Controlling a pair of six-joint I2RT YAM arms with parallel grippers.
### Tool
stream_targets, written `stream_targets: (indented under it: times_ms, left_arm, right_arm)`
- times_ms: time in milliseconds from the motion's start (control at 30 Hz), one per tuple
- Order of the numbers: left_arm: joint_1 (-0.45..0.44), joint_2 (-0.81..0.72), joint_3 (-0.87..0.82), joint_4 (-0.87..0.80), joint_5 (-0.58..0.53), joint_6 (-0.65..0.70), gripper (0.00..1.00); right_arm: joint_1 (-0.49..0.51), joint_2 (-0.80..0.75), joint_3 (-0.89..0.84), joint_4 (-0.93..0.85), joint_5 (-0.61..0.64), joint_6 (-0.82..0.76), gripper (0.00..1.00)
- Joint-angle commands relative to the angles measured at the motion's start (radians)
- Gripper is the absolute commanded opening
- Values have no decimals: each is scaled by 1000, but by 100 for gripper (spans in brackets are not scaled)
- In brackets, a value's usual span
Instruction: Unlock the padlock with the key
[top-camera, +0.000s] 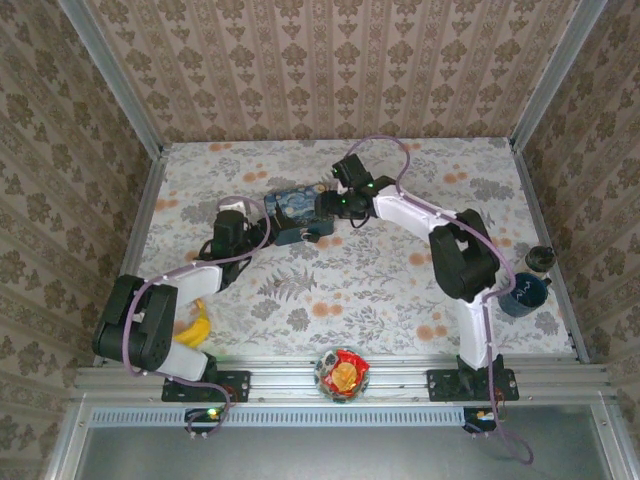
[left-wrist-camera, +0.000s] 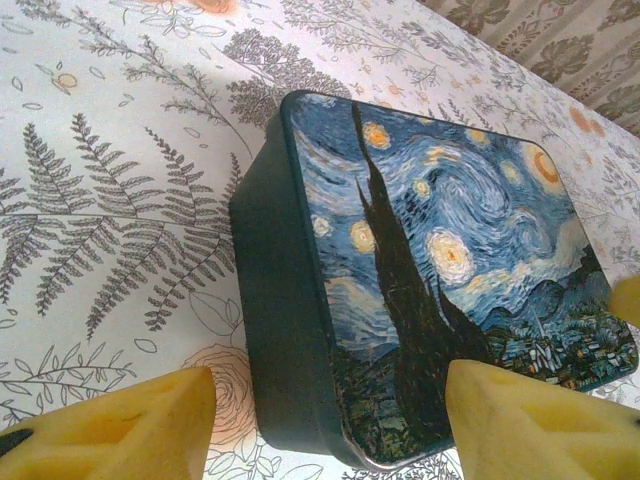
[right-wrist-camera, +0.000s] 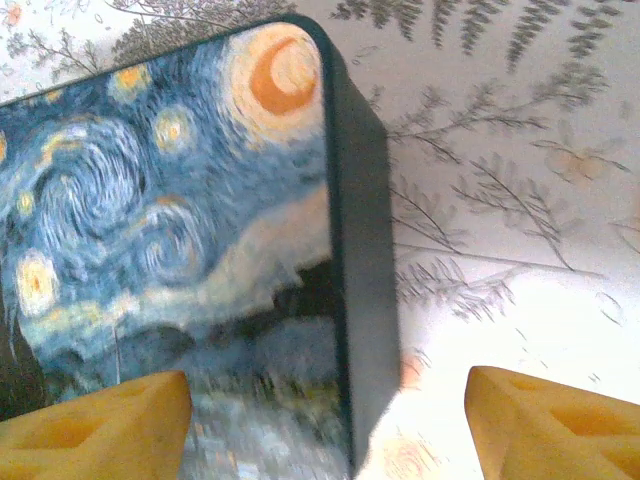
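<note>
The left yellow fingers are spread about a corner of the blue starry-night-painted rectangular box. The right yellow fingers are spread astride its dark side edge. The floral desk lies open beside the box; the padlock is at the box's front side.

Top view: even, soft light, mid-bright, faint shadows under arms on table; slight wide-angle bend at edges. Left wrist: sharp, blue box side wall in shade, table bright. Right wrist: table blown out lower right, box's near part blurry, right gripper fingertips soft-focus.
</note>
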Motion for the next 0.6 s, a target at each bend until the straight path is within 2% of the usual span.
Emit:
stream_targets:
  times_ms: [0, 133, 300, 467, 567]
  left_arm:
    - [1, 7, -2, 20, -14, -32, 62]
    - [15, -6, -17, 6, -40, -58, 65]
    - [43, -51, -51, -4, -87, -77, 72]
    - [73, -104, -79, -31, -113, -90, 87]
    - [92, -142, -93, -55, -130, -92, 100]
  right_arm:
    - [26, -107, -78, 13, 82, -47, 74]
    - [82, -193, -183, 23, 135, -66, 70]
    - [202, -236, -261, 24, 168, -42, 60]
    - [334, -184, -228, 8, 175, -41, 56]
    - [394, -124, -171, -2, 158, -51, 54]
